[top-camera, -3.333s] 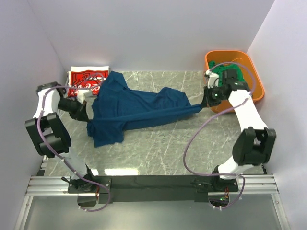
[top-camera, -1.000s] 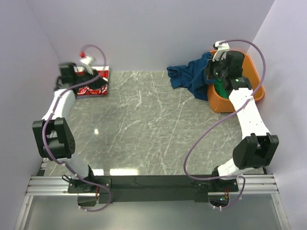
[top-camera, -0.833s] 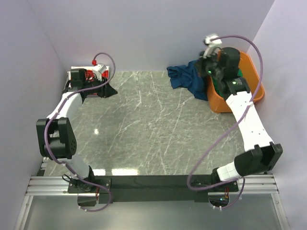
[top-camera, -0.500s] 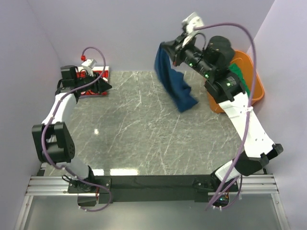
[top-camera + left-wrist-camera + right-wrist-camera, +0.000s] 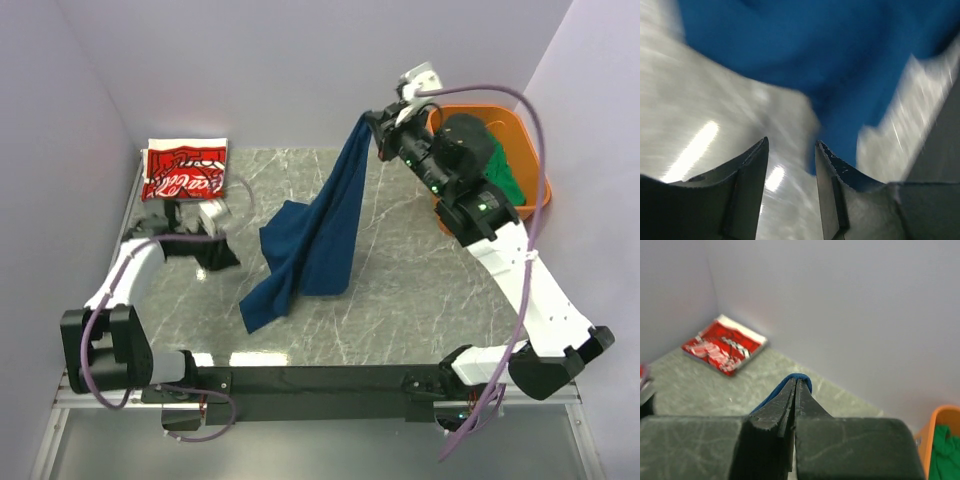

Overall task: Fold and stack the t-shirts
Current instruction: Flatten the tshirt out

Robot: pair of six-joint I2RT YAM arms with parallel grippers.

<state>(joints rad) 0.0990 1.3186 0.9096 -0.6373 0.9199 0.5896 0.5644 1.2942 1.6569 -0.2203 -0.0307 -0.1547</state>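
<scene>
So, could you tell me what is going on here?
The right fingers are shut on one end of a blue t-shirt, held high so it hangs to the table. The left fingers are open, low over the table beside its lower end. A folded red t-shirt lies in the far left corner; a green one sits in the orange tub.

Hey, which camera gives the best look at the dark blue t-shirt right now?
The top external view: it shows the whole navy t-shirt hanging from the right gripper, its lower end on the table. The left wrist view shows only blurred blue cloth; the right wrist view, just a pinched fold.
</scene>
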